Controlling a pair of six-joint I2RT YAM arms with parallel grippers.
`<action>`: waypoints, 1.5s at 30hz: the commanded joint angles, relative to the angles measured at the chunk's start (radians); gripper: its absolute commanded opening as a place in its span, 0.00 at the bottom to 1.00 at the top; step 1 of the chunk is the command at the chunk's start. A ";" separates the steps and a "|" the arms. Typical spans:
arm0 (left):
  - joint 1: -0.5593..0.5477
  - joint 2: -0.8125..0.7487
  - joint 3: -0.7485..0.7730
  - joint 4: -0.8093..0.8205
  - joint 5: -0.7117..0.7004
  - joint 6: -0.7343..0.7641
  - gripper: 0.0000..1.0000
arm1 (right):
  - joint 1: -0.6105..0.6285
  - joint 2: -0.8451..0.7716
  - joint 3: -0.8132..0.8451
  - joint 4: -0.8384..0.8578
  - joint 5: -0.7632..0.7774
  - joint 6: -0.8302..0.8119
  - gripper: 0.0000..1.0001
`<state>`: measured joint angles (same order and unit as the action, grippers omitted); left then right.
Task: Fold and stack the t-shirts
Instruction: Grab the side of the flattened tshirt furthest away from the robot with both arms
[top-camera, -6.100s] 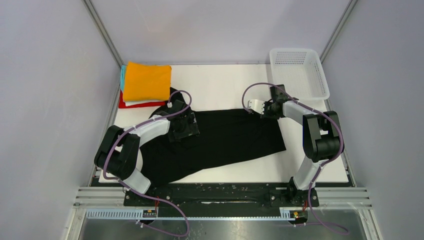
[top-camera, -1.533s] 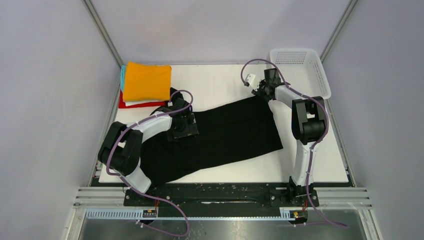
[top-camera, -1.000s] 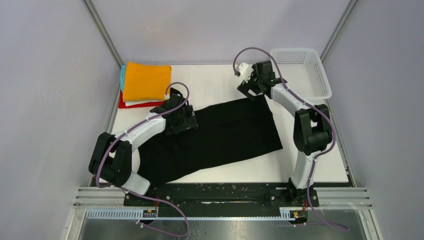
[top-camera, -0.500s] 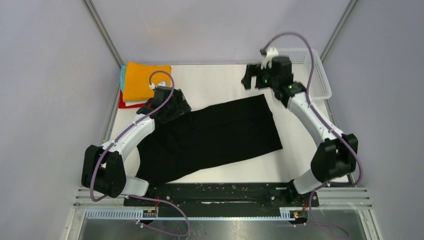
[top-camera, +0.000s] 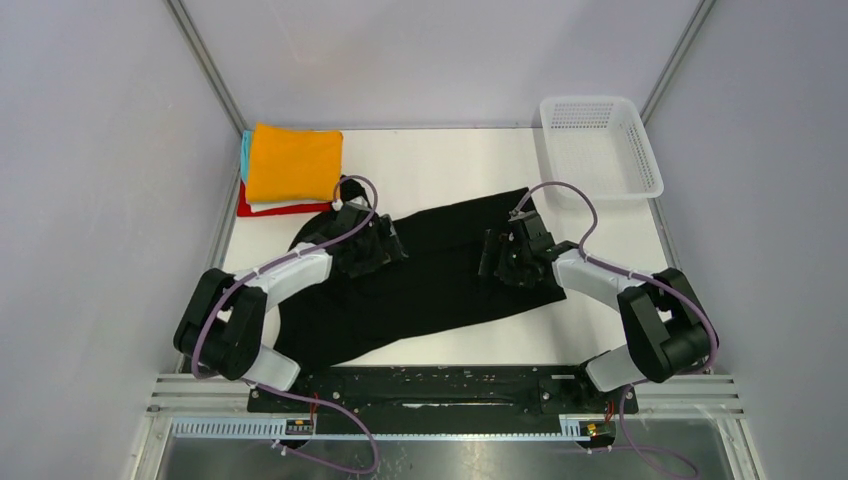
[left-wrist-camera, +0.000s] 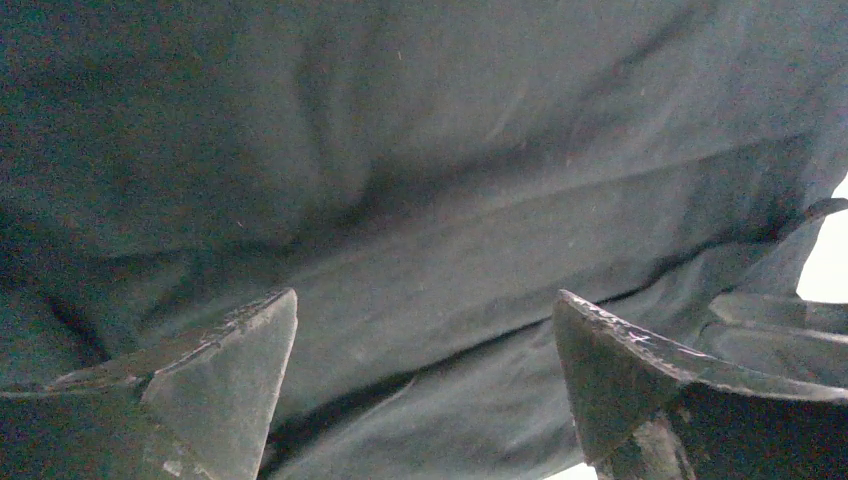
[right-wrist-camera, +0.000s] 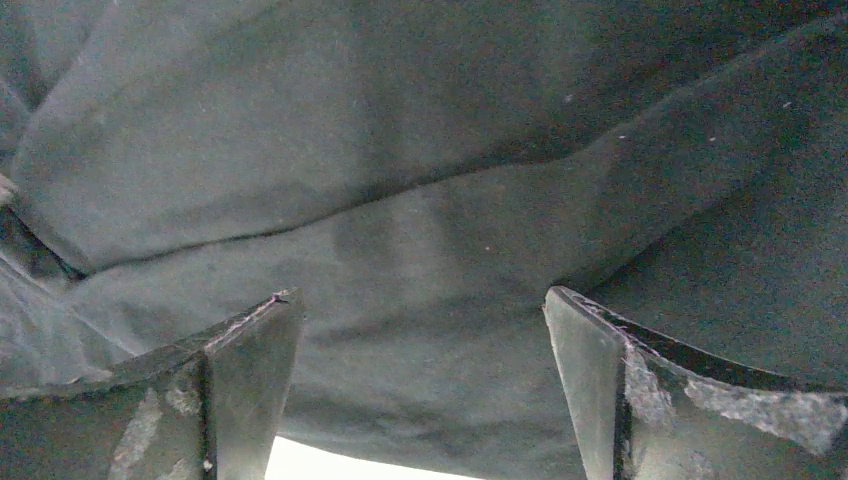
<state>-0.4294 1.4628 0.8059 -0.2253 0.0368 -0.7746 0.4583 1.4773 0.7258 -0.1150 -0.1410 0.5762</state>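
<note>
- One basket (top-camera: 600, 150), upper right.
- One black shirt (top-camera: 440, 275), centre; four folded shirts (top-camera: 293, 163) stacked, upper left.
- Left gripper (top-camera: 375, 250) and right gripper (top-camera: 500, 258): spread wide over the black shirt, holding nothing.

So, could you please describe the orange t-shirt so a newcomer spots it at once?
At the table's far left corner sits a stack of folded shirts. The orange t-shirt tops it; beneath peek only edges of a white shirt, red shirt and teal shirt.

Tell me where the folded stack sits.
In the top view, the folded stack, orange on top, sits at the table's far left corner, just beyond the black shirt's left end and the left gripper.
</note>
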 joint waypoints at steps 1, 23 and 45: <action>-0.040 0.022 -0.046 0.072 0.029 -0.040 0.99 | 0.008 -0.015 -0.085 0.007 0.087 0.132 0.99; -0.252 -0.234 -0.219 -0.020 -0.138 -0.116 0.99 | 0.010 -0.369 -0.273 -0.209 0.181 0.149 0.99; 0.139 0.329 0.492 -0.093 -0.226 0.029 0.98 | -0.081 -0.059 -0.083 -0.008 0.196 0.113 0.99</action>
<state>-0.3103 1.7031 1.1011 -0.3149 -0.1658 -0.7891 0.4294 1.3952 0.6483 -0.1238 0.0582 0.6785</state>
